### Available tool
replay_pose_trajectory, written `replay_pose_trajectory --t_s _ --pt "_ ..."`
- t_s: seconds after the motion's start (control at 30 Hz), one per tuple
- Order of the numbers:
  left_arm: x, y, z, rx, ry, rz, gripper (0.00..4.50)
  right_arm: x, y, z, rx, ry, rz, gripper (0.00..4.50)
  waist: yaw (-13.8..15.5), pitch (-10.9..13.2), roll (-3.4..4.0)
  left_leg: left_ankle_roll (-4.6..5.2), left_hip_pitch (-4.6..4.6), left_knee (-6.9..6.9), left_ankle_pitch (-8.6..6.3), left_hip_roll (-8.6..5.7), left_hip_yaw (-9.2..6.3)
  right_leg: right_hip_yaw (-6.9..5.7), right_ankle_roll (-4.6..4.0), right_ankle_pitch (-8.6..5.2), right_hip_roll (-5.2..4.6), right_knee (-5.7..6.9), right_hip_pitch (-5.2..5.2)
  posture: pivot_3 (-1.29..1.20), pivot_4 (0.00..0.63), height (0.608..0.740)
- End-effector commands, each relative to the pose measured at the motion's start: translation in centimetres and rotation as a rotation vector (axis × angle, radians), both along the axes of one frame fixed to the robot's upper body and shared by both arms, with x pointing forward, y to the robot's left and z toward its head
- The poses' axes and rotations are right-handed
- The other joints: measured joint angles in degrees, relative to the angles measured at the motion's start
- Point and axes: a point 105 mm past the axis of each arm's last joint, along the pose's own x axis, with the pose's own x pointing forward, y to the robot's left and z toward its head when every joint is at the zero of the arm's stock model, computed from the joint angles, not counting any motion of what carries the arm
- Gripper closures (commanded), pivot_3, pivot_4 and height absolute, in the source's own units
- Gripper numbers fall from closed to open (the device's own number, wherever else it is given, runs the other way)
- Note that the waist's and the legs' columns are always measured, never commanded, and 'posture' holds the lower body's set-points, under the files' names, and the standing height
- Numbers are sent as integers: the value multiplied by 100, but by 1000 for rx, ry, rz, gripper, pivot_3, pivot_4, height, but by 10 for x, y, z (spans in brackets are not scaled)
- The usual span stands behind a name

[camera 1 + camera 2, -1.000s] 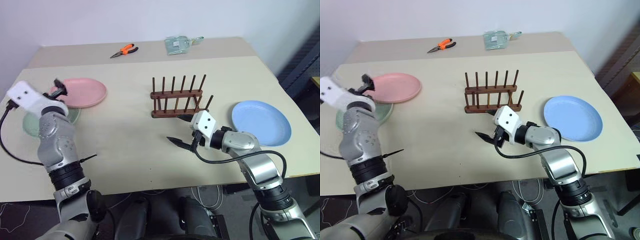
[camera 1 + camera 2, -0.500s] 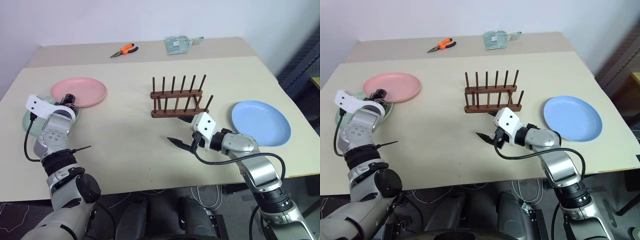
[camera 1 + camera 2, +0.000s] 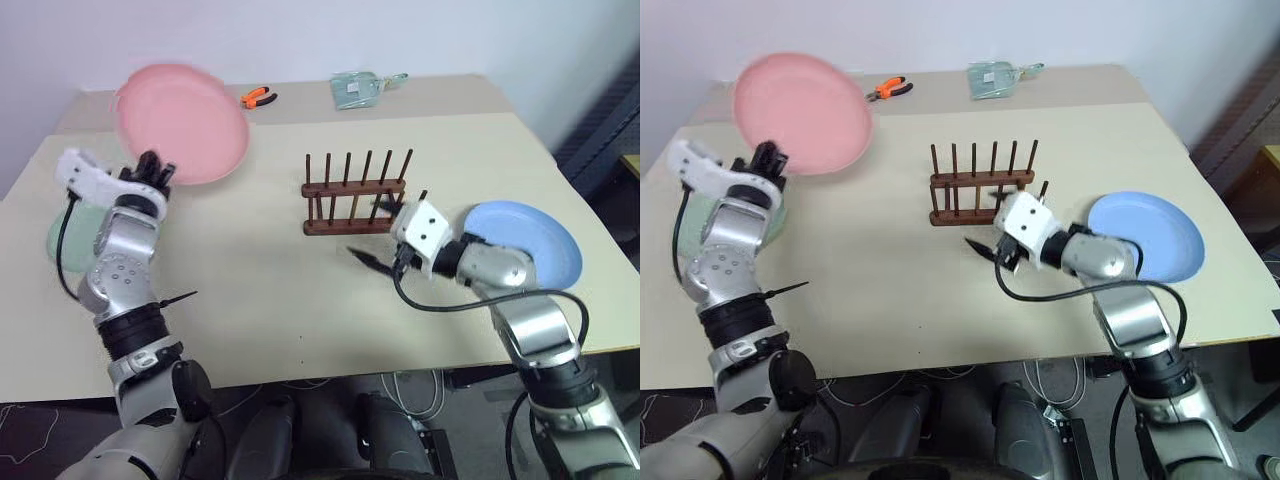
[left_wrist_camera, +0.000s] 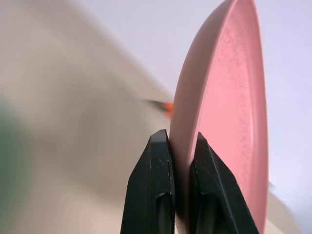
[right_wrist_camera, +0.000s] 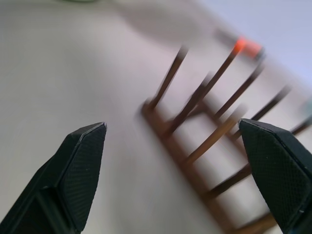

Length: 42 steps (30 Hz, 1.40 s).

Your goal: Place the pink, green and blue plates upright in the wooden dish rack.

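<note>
The left gripper [image 4: 181,195] is clenching the rim of the round pale pink plastic plate [image 3: 185,125], holding it above the beige table [image 3: 250,290]. The right gripper [image 5: 180,180] is gaping empty beside the dark wooden peg rack [image 3: 355,195].

Pink plate [image 4: 229,112]: matt plastic, finely speckled face. Blue plate [image 3: 535,240]: smooth matt plastic. Dish rack [image 3: 355,195]: dark wood. Table [image 3: 260,290]: matt beige. Finger pads [image 5: 273,170]: textured black.
</note>
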Motion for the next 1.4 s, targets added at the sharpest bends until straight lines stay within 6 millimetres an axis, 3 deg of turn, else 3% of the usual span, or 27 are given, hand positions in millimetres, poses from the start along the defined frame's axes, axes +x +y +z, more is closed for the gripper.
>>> replay_pose_trajectory --t_s 0.03,0.2,0.37,0.47,0.63,0.7,0.8,0.83,0.93,1.03,1.13,1.23,1.3,1.4 --pt "-11 -66 37 134 -128 -160 4498 2 17 29 -146 -263 40 85 8 0 -1 0 0 -2 0 0 1 0 1 0 0 -2 2 0 150 739" --pt "-21 -121 51 158 -171 -277 4498 28 22 41 -341 -493 -35 85 -10 -1 -2 -1 0 -4 1 0 8 4 0 0 0 -1 -5 0 150 739" --pt "-25 -136 53 129 -174 -339 4498 44 17 35 -444 -583 -97 85 -28 0 -2 -3 0 -7 3 1 9 5 -1 -1 1 0 -7 0 150 739" --pt "-28 -141 47 166 -162 -368 4500 52 12 40 -454 -633 -160 933 -22 0 -2 -12 -1 -6 8 1 9 6 -1 -1 2 0 -8 0 150 739" --pt "-31 -149 36 152 -130 -432 4500 54 7 43 -451 -680 -205 3524 -20 0 -2 -20 -2 -7 14 0 9 6 -1 -1 2 -1 -7 0 150 739" --pt "-34 -153 35 137 -135 -466 3712 53 7 46 -449 -703 -215 4475 -19 1 -3 -20 -3 -6 14 0 9 6 -1 -1 2 -1 -8 0 150 739" --pt "-35 -153 36 112 -145 -470 2376 51 5 46 -457 -718 -217 4500 -14 1 -3 -20 -3 -6 14 0 9 7 -1 -1 2 -1 -7 0 150 739" --pt "-34 -150 39 100 -151 -453 1735 51 4 45 -461 -719 -216 4500 -8 1 -3 -20 -3 -5 14 0 9 7 -2 -1 2 -1 -7 0 150 739" --pt "-24 -122 50 69 -183 -311 237 48 -7 44 -441 -688 -234 4500 9 1 -4 -20 -4 -5 14 -1 9 7 -2 -1 2 -2 -7 0 150 739" --pt "-17 -88 55 246 -213 -142 237 44 -27 51 -311 -606 -272 4500 -9 2 -4 -16 -4 -8 12 0 8 7 -2 -1 3 -2 -7 0 150 739" --pt "-18 -76 42 627 -246 -96 237 30 -41 65 -17 -452 -245 4500 -56 3 0 -10 -2 -15 8 1 12 11 -3 -1 6 -2 -9 0 150 739" --pt "-25 -78 17 836 -261 -187 237 16 -50 80 303 -265 -178 4500 -106 3 2 -1 -1 -17 3 3 9 13 -4 -1 6 -3 -7 0 150 739" --pt "-39 -91 -8 927 -272 -355 237 6 -56 84 493 -109 -110 4500 -105 4 3 1 -2 -15 2 2 4 12 -4 -1 5 -3 -7 0 150 739" --pt "-58 -106 -31 949 -275 -553 237 -8 -56 84 608 35 -21 4500 -106 5 5 5 -4 -14 -1 3 0 11 -22 -11 1 -4 -7 0 150 739"
